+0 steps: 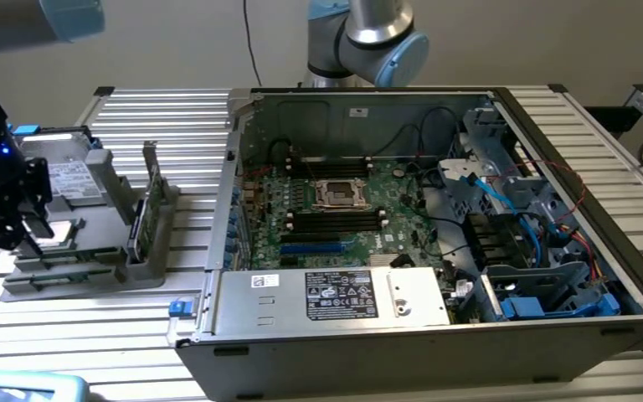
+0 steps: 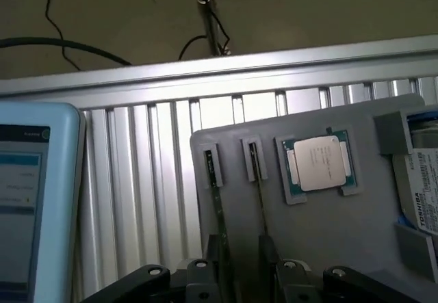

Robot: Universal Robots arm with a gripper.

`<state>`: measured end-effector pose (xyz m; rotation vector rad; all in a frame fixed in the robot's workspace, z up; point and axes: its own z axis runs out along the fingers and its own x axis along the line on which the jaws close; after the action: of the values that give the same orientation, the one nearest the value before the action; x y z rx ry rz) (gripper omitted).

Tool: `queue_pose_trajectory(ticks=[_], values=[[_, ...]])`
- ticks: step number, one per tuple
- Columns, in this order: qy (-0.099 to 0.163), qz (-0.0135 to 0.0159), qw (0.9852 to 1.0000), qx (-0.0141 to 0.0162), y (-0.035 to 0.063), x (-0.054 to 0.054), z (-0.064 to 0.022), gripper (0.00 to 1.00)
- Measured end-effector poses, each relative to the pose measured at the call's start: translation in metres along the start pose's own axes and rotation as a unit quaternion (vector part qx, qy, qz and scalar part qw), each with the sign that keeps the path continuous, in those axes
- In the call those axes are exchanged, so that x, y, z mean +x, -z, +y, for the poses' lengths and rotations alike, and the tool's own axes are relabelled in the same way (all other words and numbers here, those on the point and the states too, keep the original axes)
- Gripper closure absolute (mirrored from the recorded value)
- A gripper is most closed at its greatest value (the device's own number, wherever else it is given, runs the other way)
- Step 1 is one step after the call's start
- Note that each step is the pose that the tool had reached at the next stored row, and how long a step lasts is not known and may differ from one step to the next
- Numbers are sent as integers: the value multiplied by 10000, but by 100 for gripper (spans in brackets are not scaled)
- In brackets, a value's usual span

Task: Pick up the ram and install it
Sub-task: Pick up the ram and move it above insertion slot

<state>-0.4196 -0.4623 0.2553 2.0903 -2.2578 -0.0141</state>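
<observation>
**Status: pick-up stage, not yet completed.**

1. Gripper. The gripper [image 1: 9,239] hangs over the grey parts tray [image 1: 131,272], on the exterior view's left, well apart from the open computer case [image 1: 589,251]. In the wrist view the gripper [image 2: 241,252] has its jaws spread apart, with tray surface visible between them. Nothing is clamped, as far as can be seen.

2. Task part. Two sticks stand on edge in narrow tray holders: the ram stick [image 2: 254,169] and a second ram stick [image 2: 209,173]. Both run from their holders toward the fingers. Whether either finger touches a stick cannot be told. In the exterior view the ram stick [image 1: 70,272] lies along the near part of the tray, just beside the gripper.

3. Other tray contents. A CPU [image 2: 318,163] sits in its frame beside the sticks. A hard drive [image 2: 421,197] lies beyond it. A broader upright card [image 1: 148,201] stands at the tray edge nearer the case.

4. Install site. The black memory slots [image 1: 333,219] on the motherboard [image 1: 394,197] appear unoccupied.

5. Progress. Judged from the above, only the approach is done. Gripping, lifting, transfer to the case and seating are all outstanding.
</observation>
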Motion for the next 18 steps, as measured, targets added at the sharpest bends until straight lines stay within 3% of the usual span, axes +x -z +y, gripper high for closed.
queue_pose_trajectory(ticks=[4, 8, 13, 18], values=[[361, 18, 9993, 15, -46, -2, -2, 64], [710, 35, 9975, 27, -104, -3, -5, 64], [812, 39, 9967, 21, -200, 71, -16, 64], [815, 40, 9967, -36, -277, 75, -23, 64]])
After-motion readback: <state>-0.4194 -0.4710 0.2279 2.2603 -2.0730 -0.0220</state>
